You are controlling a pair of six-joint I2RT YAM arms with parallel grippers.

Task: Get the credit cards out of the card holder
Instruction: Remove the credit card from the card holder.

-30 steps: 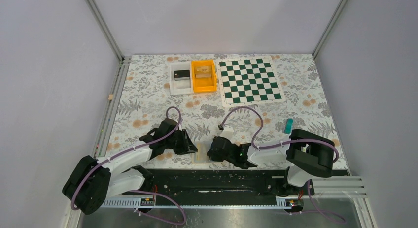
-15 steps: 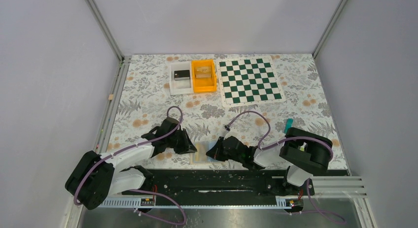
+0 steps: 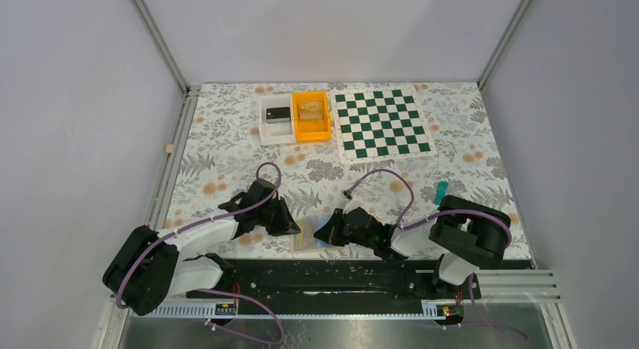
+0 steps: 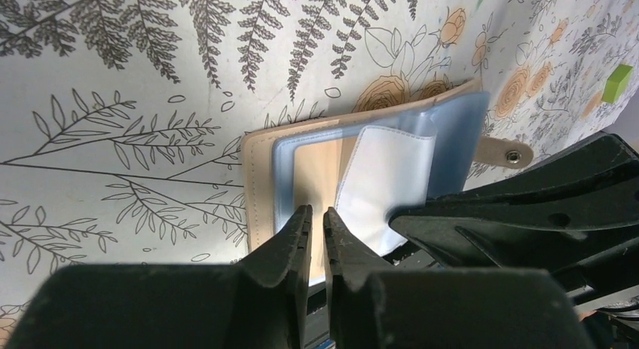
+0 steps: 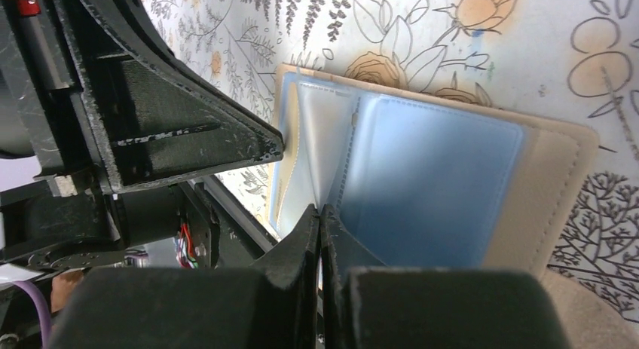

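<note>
Tabletop (image 4: 113, 62): card holder (image 4: 301, 176) at left gripper (image 4: 316, 212)

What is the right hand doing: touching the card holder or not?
Touching: the right wrist view shows the right hand pinching a leaf of the card holder.

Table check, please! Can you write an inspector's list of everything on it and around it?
Surface: flowery tablecloth, lying flat.
Job's things: card holder lies open at the near edge, clear sleeves showing; no loose card seen.
Clutter: white tray, orange bin, chessboard mat and small teal object, all away from the holder.
Grippers: left gripper nearly shut over the holder's inside; right gripper pinched on a sleeve.
Cables: purple cables loop above both arms, off the holder.
Surroundings: grey walls, metal frame posts.
</note>
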